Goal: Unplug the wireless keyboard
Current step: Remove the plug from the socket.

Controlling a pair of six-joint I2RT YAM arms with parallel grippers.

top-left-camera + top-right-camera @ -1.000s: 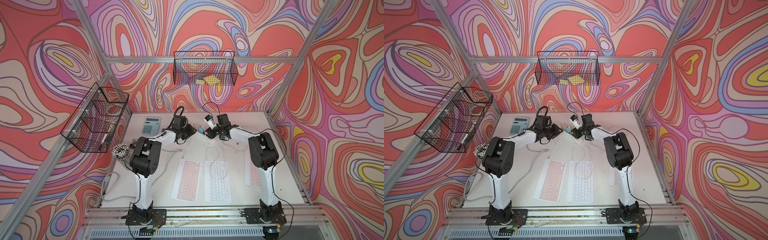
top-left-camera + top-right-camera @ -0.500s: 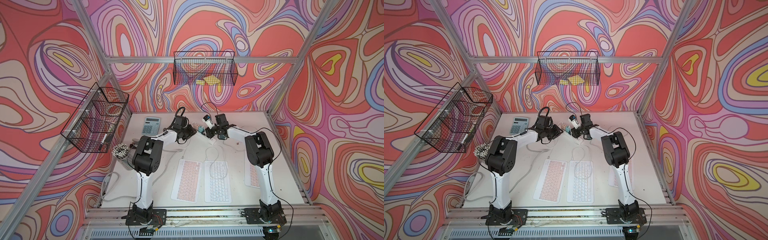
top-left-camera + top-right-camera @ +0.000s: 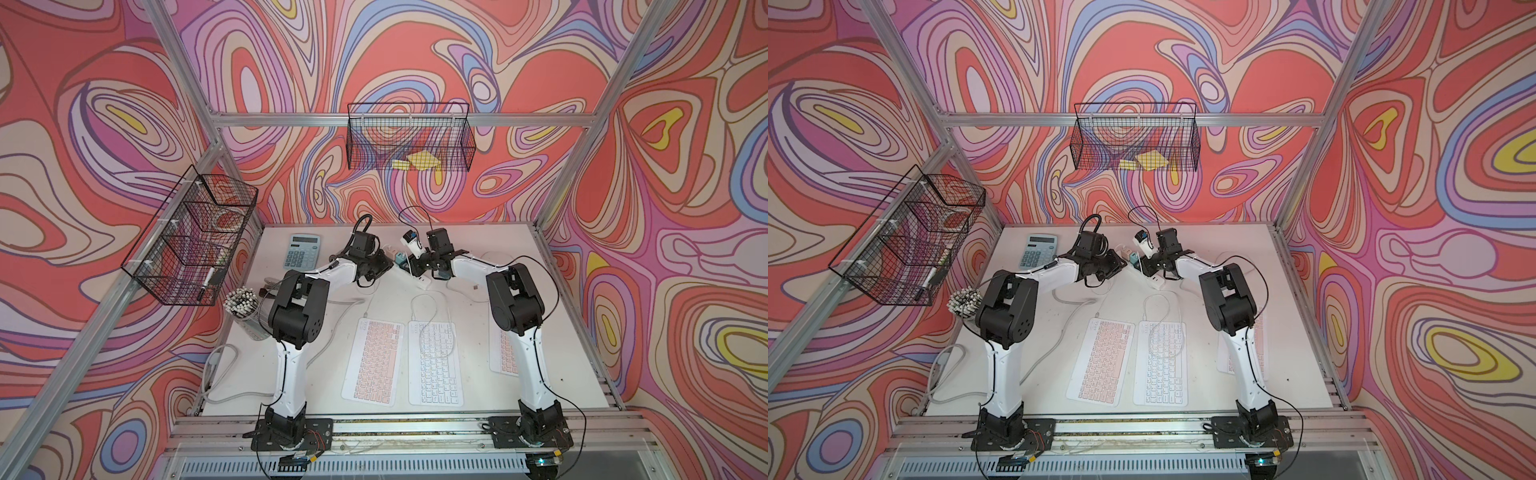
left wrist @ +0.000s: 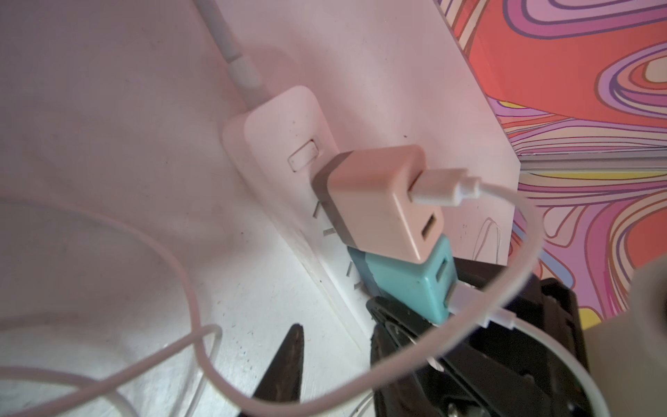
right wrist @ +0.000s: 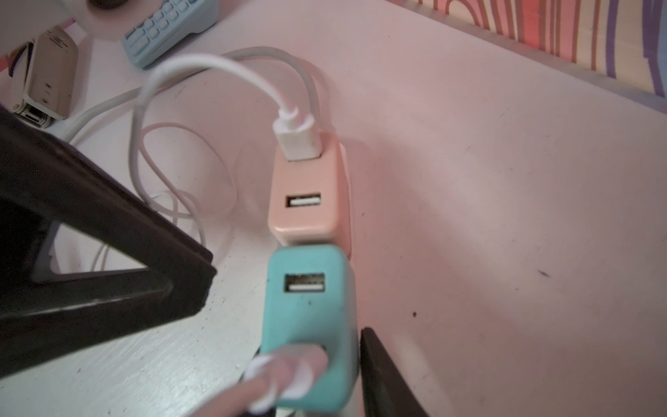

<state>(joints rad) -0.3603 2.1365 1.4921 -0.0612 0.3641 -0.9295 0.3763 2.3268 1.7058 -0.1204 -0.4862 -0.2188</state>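
Elbows have both swung inward a bit since a second ago. Both top views: pink keyboard (image 3: 373,357) and white keyboard (image 3: 1160,365) lie side by side at the front of the counter (image 3: 561,328), well apart from my fingers at the back. Left wrist: one of my left fingers (image 4: 285,361) sits beside the power strip (image 4: 281,137); open or closed, can't tell. Right wrist: right fingers (image 5: 375,372) stand apart around the teal charger (image 5: 310,314), not pinching it.

- Left arm (image 3: 297,307) and right arm (image 3: 515,303) rise from the lower frame edge, elbows bent, forearms converging toward centre.
- Left claw (image 3: 385,266) points right; jaw gap unclear.
- Right claw (image 3: 419,268) faces it, jaws parted.
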